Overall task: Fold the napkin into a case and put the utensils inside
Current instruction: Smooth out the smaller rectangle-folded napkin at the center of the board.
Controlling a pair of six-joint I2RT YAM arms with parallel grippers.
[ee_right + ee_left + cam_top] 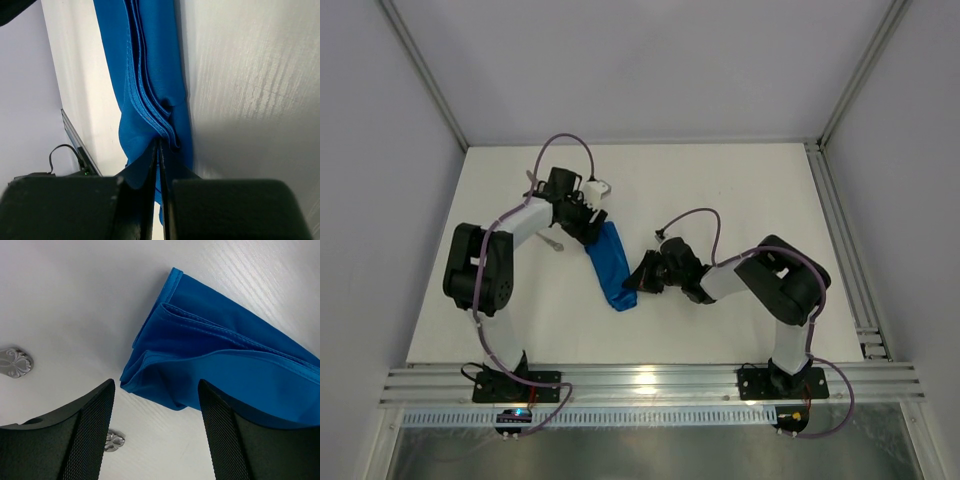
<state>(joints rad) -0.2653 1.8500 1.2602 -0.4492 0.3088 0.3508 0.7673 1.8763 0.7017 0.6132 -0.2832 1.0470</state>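
Two tools attend the blue napkin case (pixel 612 268), lying slantwise on the white surface (pixel 720 190): the right tool (pixel 159 150) pinches its near-end layers tight, the left tool (pixel 156 385) hovers spread and empty over the far end. Folding looks finished; next comes opening it into a pouch for the silver utensils (pixel 15 362) lying just beside it

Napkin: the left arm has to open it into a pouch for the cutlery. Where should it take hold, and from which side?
Probably the top layer's hemmed lip at the free end of the napkin, coming from above with the open left gripper. The layers part there, and the right gripper grips the other end.
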